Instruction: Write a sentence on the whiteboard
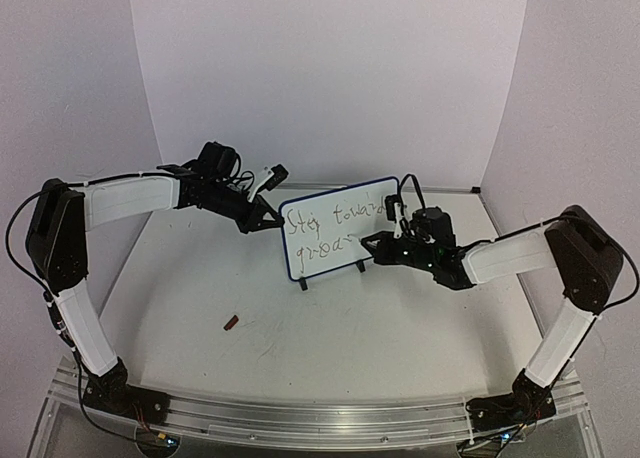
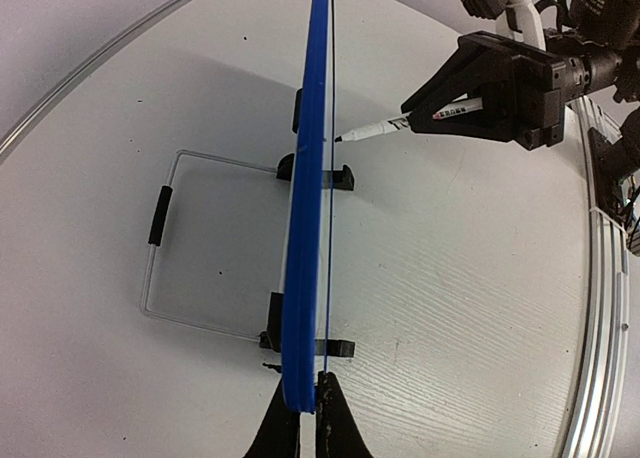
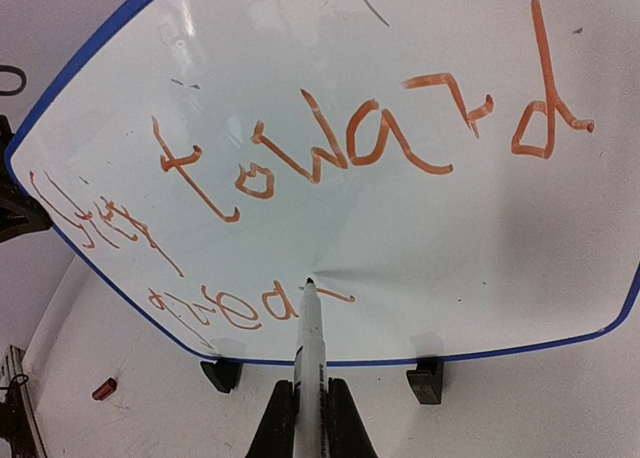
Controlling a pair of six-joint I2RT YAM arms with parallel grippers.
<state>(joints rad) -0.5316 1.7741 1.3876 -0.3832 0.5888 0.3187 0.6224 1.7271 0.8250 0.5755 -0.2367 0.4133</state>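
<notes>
Right gripper: clamped on slim white marker, tip touching blue-framed white whiteboard at lower centre, midway through orange handwritten sentence. Judged next: steady rightward strokes.

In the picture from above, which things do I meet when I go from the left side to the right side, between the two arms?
small red piece → left gripper, clamped on the board's edge → whiteboard → right gripper, holding the marker
</notes>
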